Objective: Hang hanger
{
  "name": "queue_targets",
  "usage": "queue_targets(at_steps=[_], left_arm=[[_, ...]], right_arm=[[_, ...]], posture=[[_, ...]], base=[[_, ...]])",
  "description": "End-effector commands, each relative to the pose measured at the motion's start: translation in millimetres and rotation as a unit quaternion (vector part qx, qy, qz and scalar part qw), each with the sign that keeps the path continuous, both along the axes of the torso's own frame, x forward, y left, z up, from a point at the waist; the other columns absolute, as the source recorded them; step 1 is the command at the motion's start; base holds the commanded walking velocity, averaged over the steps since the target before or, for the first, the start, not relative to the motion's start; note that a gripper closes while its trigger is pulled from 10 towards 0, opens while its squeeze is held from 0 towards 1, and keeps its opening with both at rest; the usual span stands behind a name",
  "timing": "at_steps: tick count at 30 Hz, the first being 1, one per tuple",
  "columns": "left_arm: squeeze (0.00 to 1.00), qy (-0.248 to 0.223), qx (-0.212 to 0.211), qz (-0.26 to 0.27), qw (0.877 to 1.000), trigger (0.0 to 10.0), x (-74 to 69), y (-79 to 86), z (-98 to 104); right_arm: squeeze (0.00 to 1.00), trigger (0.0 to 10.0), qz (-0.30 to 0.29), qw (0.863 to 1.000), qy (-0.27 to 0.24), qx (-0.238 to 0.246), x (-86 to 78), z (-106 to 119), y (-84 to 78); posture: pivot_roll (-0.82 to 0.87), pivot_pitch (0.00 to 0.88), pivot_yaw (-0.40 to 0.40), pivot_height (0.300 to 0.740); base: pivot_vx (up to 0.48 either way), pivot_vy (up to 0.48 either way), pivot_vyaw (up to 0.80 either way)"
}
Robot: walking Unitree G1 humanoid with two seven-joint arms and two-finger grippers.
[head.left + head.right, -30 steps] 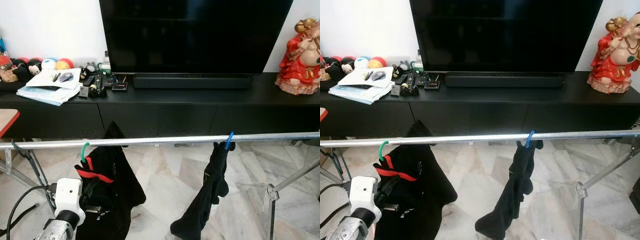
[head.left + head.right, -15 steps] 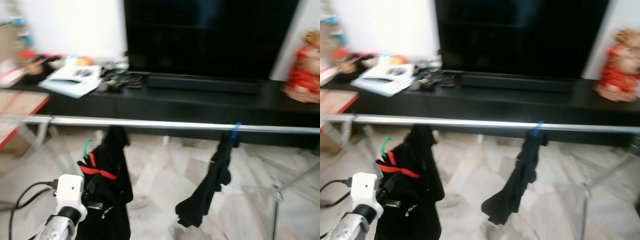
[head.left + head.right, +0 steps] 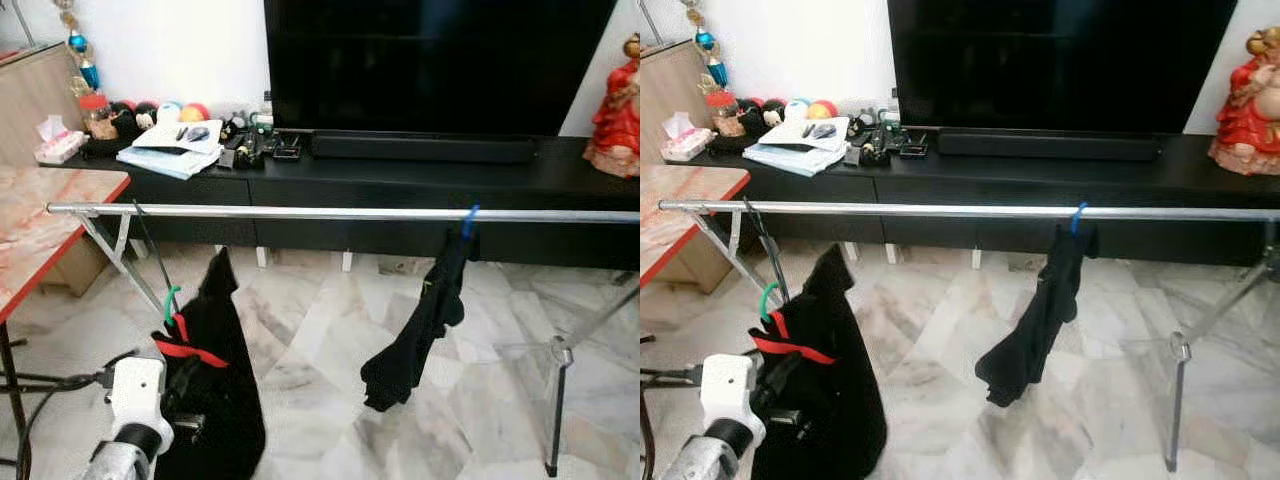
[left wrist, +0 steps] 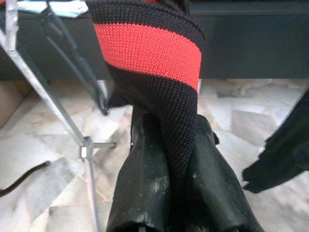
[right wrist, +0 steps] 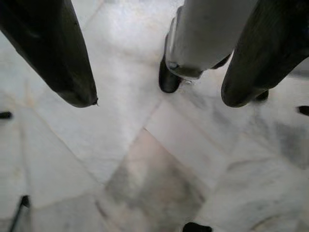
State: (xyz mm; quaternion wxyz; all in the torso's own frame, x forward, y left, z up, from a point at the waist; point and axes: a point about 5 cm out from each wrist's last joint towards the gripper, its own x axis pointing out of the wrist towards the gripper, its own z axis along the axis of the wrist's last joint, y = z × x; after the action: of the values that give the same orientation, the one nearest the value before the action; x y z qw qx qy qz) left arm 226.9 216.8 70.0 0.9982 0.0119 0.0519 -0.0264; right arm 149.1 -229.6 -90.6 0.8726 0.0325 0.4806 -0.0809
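Black garment [image 3: 425, 320] on blue hanger [image 3: 468, 222] occupies rail [image 3: 300, 213]

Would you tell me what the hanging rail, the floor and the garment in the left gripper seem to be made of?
Rail: probably bare metal tube, silvery with a bright sheen.
Floor: looks like polished marble tiles, grey-veined with visible joints.
Garment, clamped by the left gripper: knitted fabric, black with a red band; the stitches show.

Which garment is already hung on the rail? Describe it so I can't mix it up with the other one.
Find the long silver rail in front of the black TV console. Right of its middle, a blue hanger hook sits over it, with a plain black garment drooping below. The other garment has red stripes and a green hook, below the rail.
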Motion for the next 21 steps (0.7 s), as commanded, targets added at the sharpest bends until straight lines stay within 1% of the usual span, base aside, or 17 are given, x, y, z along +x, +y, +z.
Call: queue_targets(at_steps=[1, 21], left_arm=[[0.0, -0.02, 0.005, 0.005, 1.0, 10.0, 3.1, 5.4, 10.3], [0.0, -0.017, 0.003, 0.007, 1.0, 10.0, 1.6, 5.8, 9.6]], right_arm=[[0.0, 10.0, -0.001, 1.0, 0.0, 0.007, 1.0, -0.8, 4.8], [0.0, 10.0, 0.002, 1.0, 0.001, 0.006, 1.5, -0.5, 4.4]], posture=[[0.12, 0.024, 0.003, 0.74], [0.13, 0.028, -0.002, 0.74]], base=[[-0.244, 0.0, 0.0], [-0.241, 0.0, 0.0]])
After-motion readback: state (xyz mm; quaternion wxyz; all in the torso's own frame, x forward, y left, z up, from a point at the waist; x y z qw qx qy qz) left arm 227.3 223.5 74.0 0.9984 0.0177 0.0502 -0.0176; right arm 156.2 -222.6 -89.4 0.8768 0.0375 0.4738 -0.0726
